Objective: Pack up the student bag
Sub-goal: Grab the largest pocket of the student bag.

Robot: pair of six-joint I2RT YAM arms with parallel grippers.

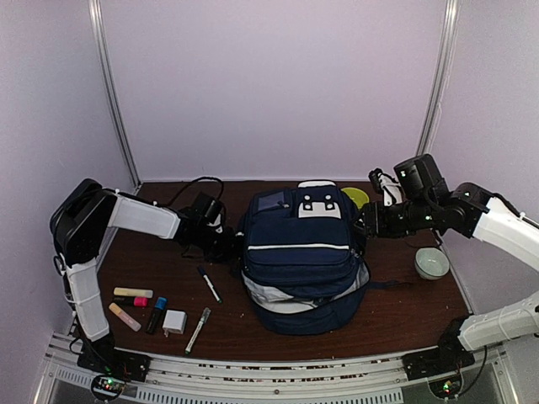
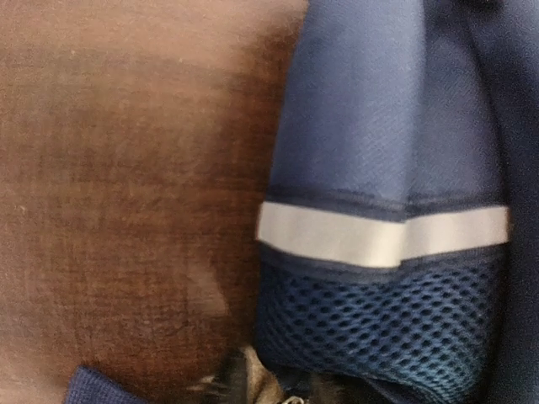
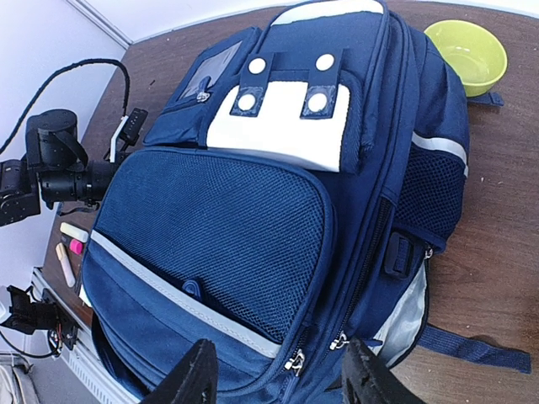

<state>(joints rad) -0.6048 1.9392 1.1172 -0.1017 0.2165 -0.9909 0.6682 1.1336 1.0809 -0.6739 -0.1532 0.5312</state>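
Observation:
The student bag [image 1: 301,257] is a big navy backpack with white trim, lying in the middle of the table with its white top patch [image 3: 282,122] toward the back. Grey lining [image 3: 406,313] shows at a gap along its lower side. My left gripper [image 1: 229,244] is pressed to the bag's left side. Its wrist view is filled by the mesh side pocket [image 2: 379,328] and a white strip, with the fingers blurred at the bottom edge. My right gripper [image 3: 282,383] hovers open over the bag's right side, with two zipper pulls [image 3: 295,362] between its fingers.
Loose items lie front left: a yellow highlighter [image 1: 133,292], a blue marker [image 1: 157,314], a white cube [image 1: 174,321], a silver pen [image 1: 198,329] and a black pen [image 1: 209,284]. A green bowl [image 1: 355,196] sits behind the bag, a pale bowl [image 1: 432,263] to its right.

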